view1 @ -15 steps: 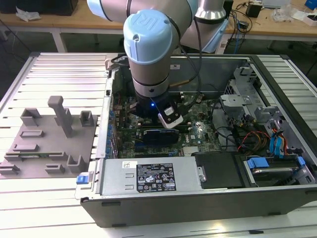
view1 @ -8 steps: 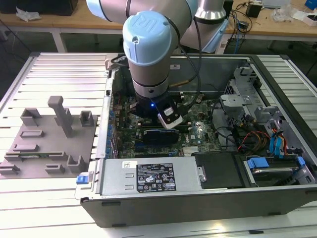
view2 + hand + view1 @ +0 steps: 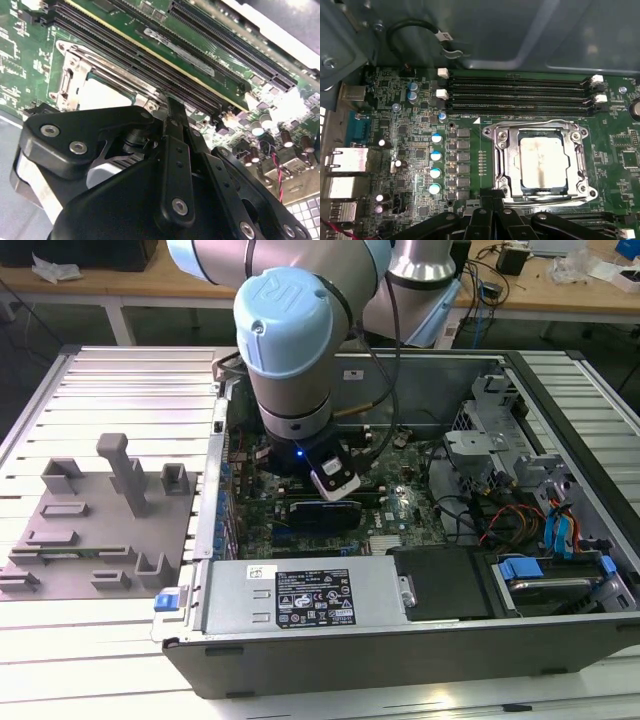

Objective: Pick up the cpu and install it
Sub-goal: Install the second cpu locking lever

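The cpu (image 3: 543,162), a silvery square chip with a smudged top, lies flat inside the metal socket frame (image 3: 492,150) on the green motherboard. In the second wrist view the cpu (image 3: 102,95) shows just beyond my fingertips. My gripper (image 3: 492,196) hovers beside the socket's edge, its black fingers (image 3: 175,125) pressed together with nothing between them. In the exterior view the arm's wrist (image 3: 290,350) reaches down into the open computer case (image 3: 400,650) and covers the socket.
Memory slots (image 3: 520,92) run along the far side of the socket. A grey fixture with upright blocks (image 3: 95,530) stands on the slatted table at the exterior view's left. The power supply (image 3: 300,595), cables and drive cages (image 3: 500,450) crowd the case.
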